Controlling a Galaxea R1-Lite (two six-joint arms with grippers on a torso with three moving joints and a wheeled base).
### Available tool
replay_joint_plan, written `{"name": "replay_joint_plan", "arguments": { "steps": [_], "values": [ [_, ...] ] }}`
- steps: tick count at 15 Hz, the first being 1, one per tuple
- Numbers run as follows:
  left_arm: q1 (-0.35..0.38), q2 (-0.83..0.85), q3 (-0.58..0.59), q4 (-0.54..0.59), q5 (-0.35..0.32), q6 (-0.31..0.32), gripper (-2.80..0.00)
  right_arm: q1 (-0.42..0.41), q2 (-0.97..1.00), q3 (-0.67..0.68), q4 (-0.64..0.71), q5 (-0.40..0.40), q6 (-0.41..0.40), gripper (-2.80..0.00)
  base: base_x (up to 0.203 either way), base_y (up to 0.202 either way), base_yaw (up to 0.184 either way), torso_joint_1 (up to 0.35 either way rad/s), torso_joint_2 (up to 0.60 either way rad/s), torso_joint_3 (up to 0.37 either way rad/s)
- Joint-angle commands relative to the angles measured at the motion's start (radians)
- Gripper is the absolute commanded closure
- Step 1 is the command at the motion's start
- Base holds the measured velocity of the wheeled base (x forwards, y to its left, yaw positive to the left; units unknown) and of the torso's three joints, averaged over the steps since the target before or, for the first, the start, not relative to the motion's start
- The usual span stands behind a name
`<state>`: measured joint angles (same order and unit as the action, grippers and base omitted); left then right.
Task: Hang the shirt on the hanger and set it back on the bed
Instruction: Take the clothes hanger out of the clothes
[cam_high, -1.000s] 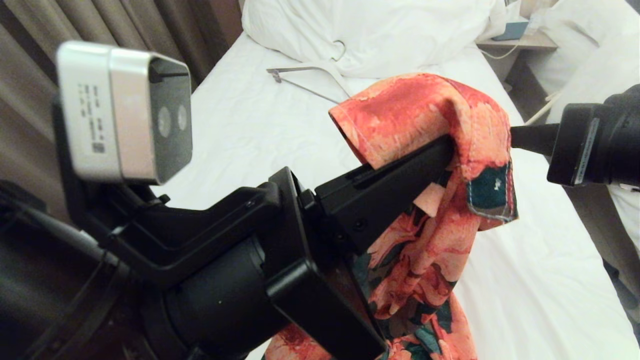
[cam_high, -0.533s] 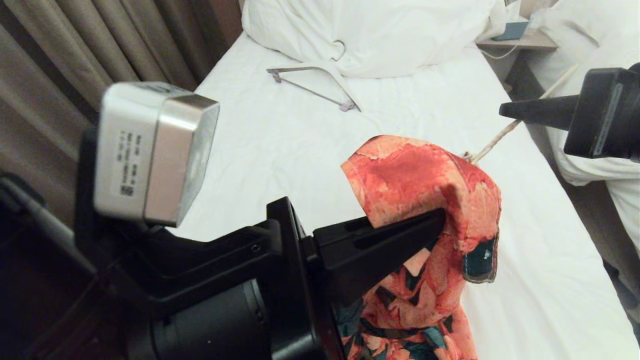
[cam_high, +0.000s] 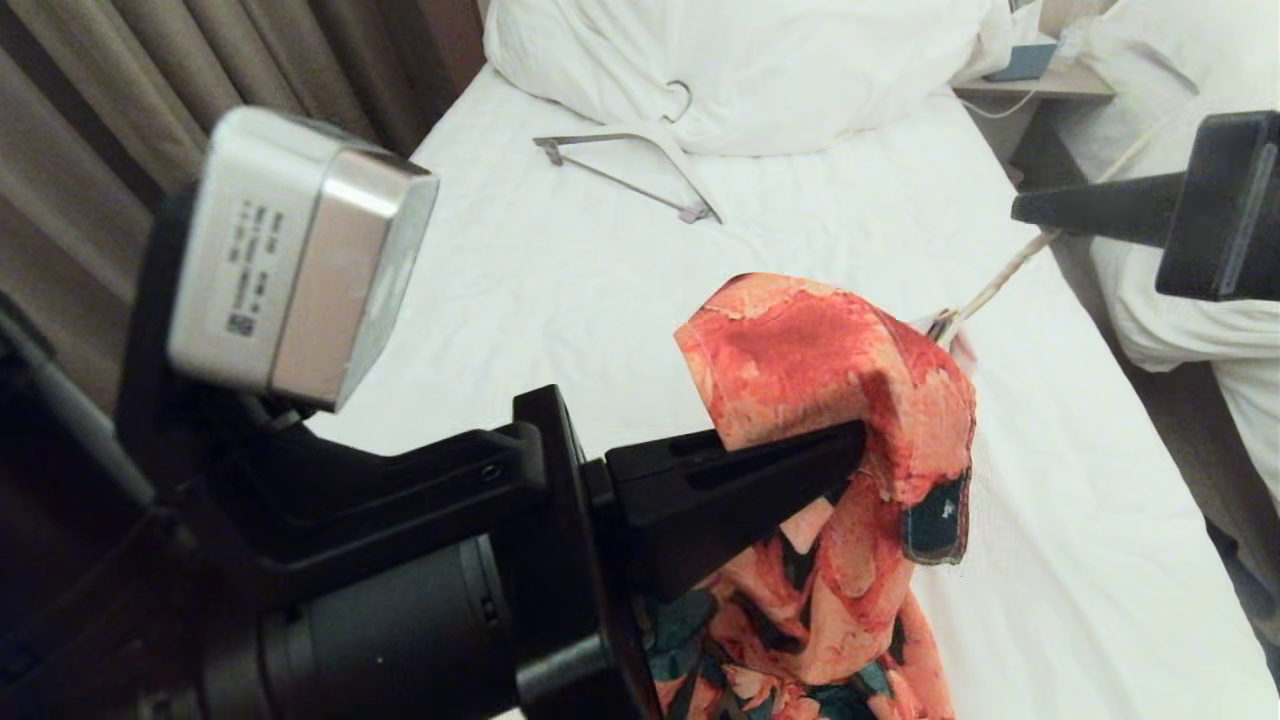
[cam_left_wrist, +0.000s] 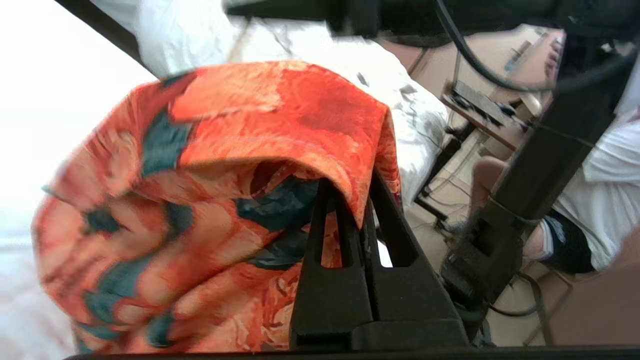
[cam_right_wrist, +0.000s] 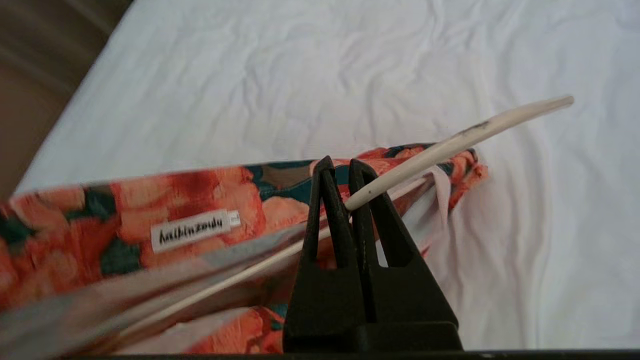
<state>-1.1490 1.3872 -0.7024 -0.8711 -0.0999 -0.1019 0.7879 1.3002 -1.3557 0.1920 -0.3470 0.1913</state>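
You see the left gripper (cam_high: 850, 450) in the lower centre of the head view, clamped on a fold of the shirt (cam_high: 830, 370). The cloth drapes over the fingertips and hangs toward the bottom edge, above the bed (cam_high: 560, 280). The right gripper (cam_high: 1020, 210) enters from the upper right, closed on the thin hanger (cam_high: 1000, 285); its wire runs down-left into the shirt. In the right wrist view, the hanger's hook (cam_right_wrist: 500, 125) projects past the fingertips, with the white neck label (cam_right_wrist: 195, 230) at left. A second hanger (cam_high: 630, 170) lies near the pillow (cam_high: 740, 60) at upper centre.
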Motion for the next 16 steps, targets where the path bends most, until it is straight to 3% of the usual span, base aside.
{"name": "replay_joint_plan", "arguments": {
  "steps": [1,6,7,14,16],
  "values": [
    [0.012,0.001,-0.006,-0.005,0.003,-0.001,0.00,0.001,-0.002,0.000,0.009,-0.003,0.002,0.00,0.000,0.000,0.000,0.000,0.00,0.000],
    [0.012,0.010,0.003,-0.005,0.003,0.002,0.00,0.002,-0.001,-0.026,0.014,-0.003,0.002,0.00,0.000,0.000,0.000,0.000,0.00,0.000],
    [0.011,0.010,0.003,-0.003,0.002,0.002,-2.80,0.002,-0.001,-0.026,0.014,-0.003,0.002,0.00,0.000,0.000,0.000,0.000,0.00,0.000],
    [0.014,-0.019,0.017,-0.002,-0.006,0.010,-2.80,-0.001,0.002,-0.035,0.011,-0.007,0.000,0.00,0.000,0.000,0.000,0.000,0.00,0.000],
    [0.015,-0.044,0.041,0.041,-0.020,0.097,-2.80,-0.007,0.008,-0.046,0.010,-0.016,-0.002,0.00,0.000,0.000,0.000,0.000,0.00,0.000]
  ]
}}
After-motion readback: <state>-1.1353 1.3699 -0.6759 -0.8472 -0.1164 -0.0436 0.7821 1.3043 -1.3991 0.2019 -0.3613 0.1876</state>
